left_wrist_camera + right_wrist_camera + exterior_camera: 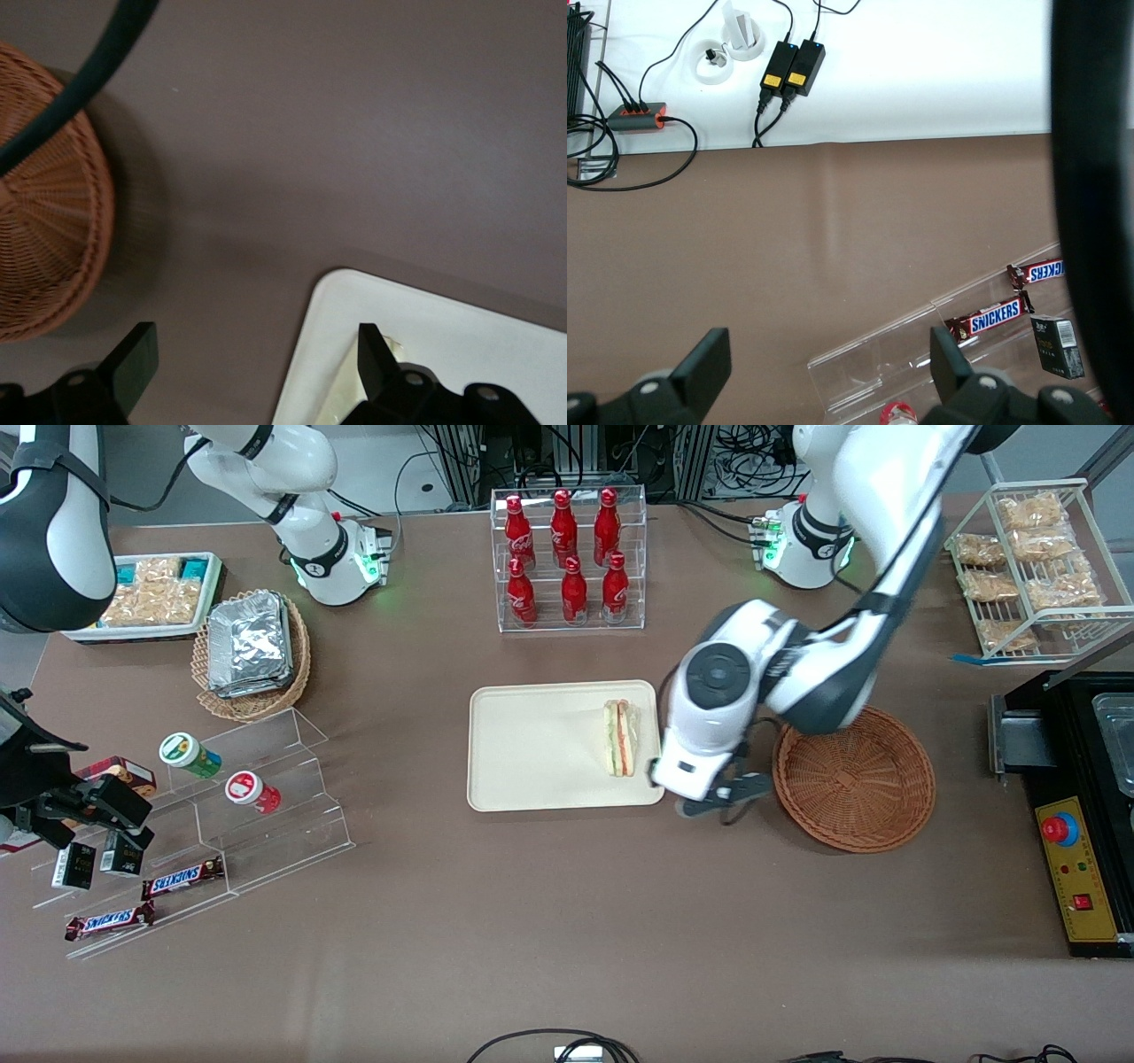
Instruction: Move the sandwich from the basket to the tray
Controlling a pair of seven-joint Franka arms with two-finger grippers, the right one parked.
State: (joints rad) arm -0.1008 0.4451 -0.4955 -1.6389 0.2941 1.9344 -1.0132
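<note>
The sandwich (620,737), a wrapped white-bread wedge with orange and green filling, lies on the cream tray (532,746) at its edge toward the working arm's end. The reddish-brown wicker basket (855,779) beside the tray holds nothing. My gripper (722,802) hangs open over the bare table between tray and basket, by the tray corner nearer the front camera. In the left wrist view the gripper (257,345) is empty, one finger over the tray (443,328) beside the sandwich (339,394), the other toward the basket (44,239).
A clear rack of red bottles (567,558) stands farther from the camera than the tray. A black box with a red button (1076,868) and a wire rack of snack packets (1032,558) sit at the working arm's end. Foil packets (251,645) and an acrylic stand (221,824) lie toward the parked arm's end.
</note>
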